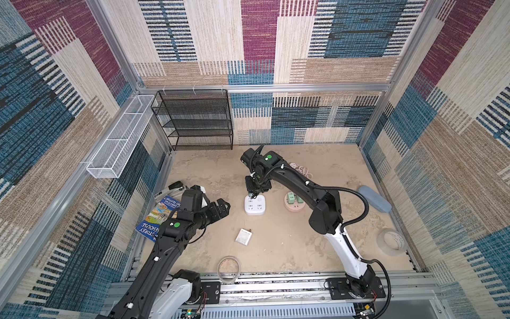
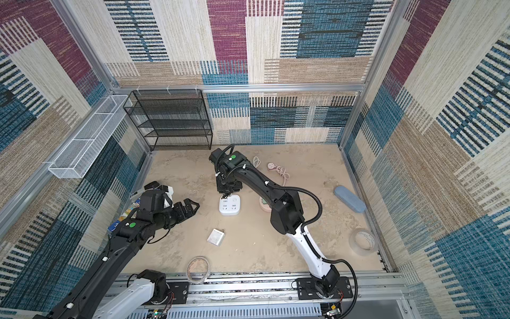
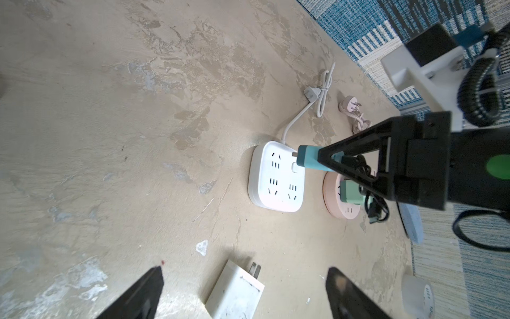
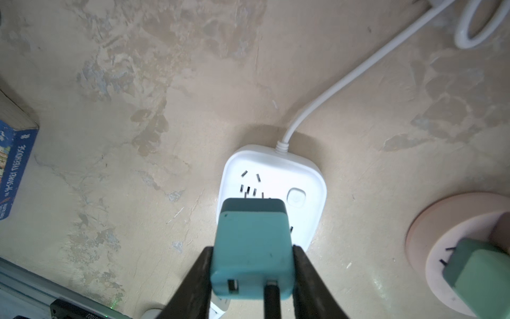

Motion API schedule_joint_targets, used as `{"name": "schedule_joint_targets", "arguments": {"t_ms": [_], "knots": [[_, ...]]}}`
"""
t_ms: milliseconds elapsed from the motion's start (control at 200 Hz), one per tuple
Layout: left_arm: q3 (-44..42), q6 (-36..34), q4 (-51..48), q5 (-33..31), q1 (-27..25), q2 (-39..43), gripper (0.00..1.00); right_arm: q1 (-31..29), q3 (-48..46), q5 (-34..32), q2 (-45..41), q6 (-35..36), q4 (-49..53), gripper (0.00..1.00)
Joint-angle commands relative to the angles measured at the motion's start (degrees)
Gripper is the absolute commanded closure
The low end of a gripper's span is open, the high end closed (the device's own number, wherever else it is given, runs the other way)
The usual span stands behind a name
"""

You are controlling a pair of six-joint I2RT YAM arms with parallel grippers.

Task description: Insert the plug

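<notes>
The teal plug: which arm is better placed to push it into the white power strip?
Right: the right gripper is shut on the teal plug, its prongs close to the sockets of the white power strip. The left gripper is open, empty and off to the side.

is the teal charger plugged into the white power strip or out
Out: the teal charger, gripped by the right claw, has its prongs bare above the white power strip.

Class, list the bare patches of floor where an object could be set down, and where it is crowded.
Bare: between shelf and strip; between adapter and tape roll. Crowded: around the strip, pink socket and right gripper with plug.
</notes>
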State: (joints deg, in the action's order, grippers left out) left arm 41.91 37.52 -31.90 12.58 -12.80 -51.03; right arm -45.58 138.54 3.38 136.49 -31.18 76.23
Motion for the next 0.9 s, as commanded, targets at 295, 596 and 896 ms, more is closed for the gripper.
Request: {"name": "schedule_joint_targets", "arguments": {"t_ms": [295,596,896], "knots": [[-2.1,-0.8,2.8,2.3,0.1,-0.4,0.04,-0.8,-0.6,1.7,1.2,-1.1,0.5,1.0],[-2.5,-0.9,3.8,2.5,0.1,-0.7,0.05,-0.8,0.9,2.1,2.1,-1.3,0.5,1.0],[-3.7,-0.4,4.5,3.1,0.1,-0.5,0.05,-0.7,1.5,-0.2,2.5,-1.3,0.4,1.0]]}}
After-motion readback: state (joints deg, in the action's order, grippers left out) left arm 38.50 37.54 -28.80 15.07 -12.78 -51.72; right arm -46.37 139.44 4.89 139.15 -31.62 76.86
